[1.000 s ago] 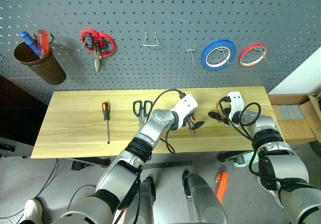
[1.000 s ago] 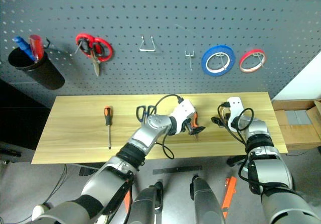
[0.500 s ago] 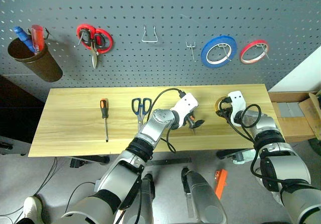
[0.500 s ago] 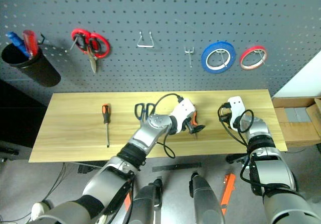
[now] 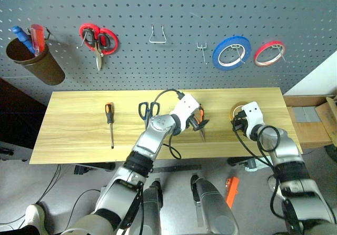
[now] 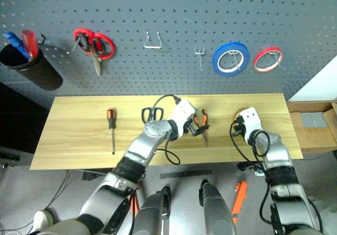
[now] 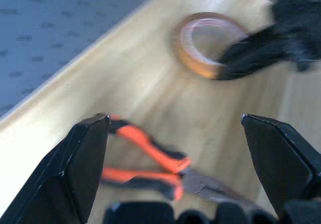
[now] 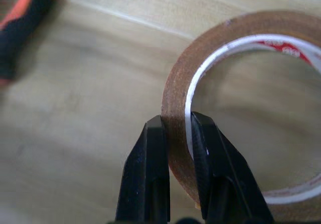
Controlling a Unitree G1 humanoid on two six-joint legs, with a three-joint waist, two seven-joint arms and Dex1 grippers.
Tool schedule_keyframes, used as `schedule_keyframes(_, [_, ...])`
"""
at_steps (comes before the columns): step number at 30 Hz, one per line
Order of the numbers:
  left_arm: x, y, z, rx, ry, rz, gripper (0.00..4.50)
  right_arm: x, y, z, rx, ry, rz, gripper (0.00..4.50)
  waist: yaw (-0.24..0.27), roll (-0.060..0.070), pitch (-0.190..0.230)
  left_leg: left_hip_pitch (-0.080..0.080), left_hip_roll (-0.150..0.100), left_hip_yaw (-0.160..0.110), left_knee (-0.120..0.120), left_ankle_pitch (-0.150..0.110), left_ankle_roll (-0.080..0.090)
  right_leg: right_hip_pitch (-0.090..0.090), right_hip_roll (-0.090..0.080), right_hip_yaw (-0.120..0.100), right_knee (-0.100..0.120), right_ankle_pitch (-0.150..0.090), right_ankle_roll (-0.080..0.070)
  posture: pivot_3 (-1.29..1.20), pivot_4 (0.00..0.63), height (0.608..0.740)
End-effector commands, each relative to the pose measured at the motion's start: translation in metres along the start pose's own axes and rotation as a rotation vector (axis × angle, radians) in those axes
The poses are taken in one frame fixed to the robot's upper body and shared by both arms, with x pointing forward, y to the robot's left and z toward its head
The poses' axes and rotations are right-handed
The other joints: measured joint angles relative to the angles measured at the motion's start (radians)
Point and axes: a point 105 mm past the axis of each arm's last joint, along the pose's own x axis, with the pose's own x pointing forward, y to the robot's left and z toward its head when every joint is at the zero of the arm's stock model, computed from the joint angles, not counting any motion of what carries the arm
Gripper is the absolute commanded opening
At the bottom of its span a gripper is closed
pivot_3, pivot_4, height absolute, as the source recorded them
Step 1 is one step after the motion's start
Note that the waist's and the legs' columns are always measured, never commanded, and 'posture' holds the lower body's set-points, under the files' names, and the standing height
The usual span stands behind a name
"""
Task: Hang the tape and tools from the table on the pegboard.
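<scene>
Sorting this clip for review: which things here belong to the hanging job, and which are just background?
Job: tape, pinched by the right gripper; pliers; dark-handled scissors; screwdriver; table; pegboard.

Background: red scissors, blue roll, red roll, cup.

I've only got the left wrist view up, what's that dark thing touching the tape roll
Observer: That is the right gripper. Its two fingers are shut on the wall of the tape, one finger outside the ring and one inside the hole.

Operator: Okay, and is my left gripper holding the pliers?

Observer: No. The left gripper is open over the pliers, which lie flat on the table.

Operator: What else is left on the table?

Observer: The screwdriver lies toward the robot's left end, and the scissors lie between it and the pliers.

Operator: Any free hooks on the pegboard?

Observer: Yes, the wire hook and the small hook both hang empty on the pegboard.
</scene>
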Motion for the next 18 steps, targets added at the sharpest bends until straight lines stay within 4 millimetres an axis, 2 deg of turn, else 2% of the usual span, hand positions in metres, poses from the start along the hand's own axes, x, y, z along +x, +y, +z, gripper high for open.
schedule_keyframes(1, [-0.021,0.004,0.035,-0.061,-0.141,0.074,4.50,-0.039,0.030,0.037,-0.139,-0.180,0.015,0.25,0.000,0.002,-0.003,-0.001,0.000,-0.001,0.000,0.000,0.000,-0.001,0.000,0.000,0.000,0.000,0.000,-0.13,0.270,0.740])
schedule_keyframes(4, [-0.045,0.011,0.044,-0.091,-0.179,0.143,4.50,-0.064,0.069,0.049,-0.253,-0.314,0.047,0.25,-0.003,0.003,-0.014,-0.003,0.000,-0.001,0.002,0.001,-0.002,-0.001,0.000,-0.003,0.000,-0.002,0.005,-0.14,0.245,0.740])
schedule_keyframes(7, [-0.062,0.014,0.051,-0.114,-0.199,0.182,4.50,-0.072,0.088,0.057,-0.284,-0.398,0.056,0.25,-0.007,0.003,-0.033,-0.003,0.000,0.001,0.003,0.001,-0.003,-0.001,0.001,-0.002,-0.001,-0.002,0.006,-0.13,0.211,0.740])
schedule_keyframes(9, [-0.072,0.015,0.054,-0.119,-0.204,0.202,4.50,-0.073,0.095,0.065,-0.328,-0.460,0.064,0.25,-0.006,0.002,-0.047,-0.003,-0.001,0.002,0.005,0.002,-0.004,0.000,0.005,-0.002,-0.002,0.000,0.009,-0.12,0.188,0.740])
schedule_keyframes(13, [-0.105,0.028,0.062,-0.134,-0.218,0.299,4.50,-0.071,0.107,0.095,-0.433,-0.636,0.083,0.25,-0.012,-0.002,-0.071,-0.002,0.000,0.003,0.014,0.003,-0.002,0.005,0.008,0.000,-0.003,0.008,0.012,-0.10,0.162,0.740])
schedule_keyframes(18, [-0.124,0.040,0.065,-0.183,-0.225,0.389,4.50,-0.050,0.106,0.113,-0.455,-0.721,0.081,0.25,-0.006,-0.007,-0.099,0.006,0.001,0.005,0.014,0.006,0.002,0.014,0.008,-0.001,-0.005,0.009,0.009,-0.05,0.123,0.740])
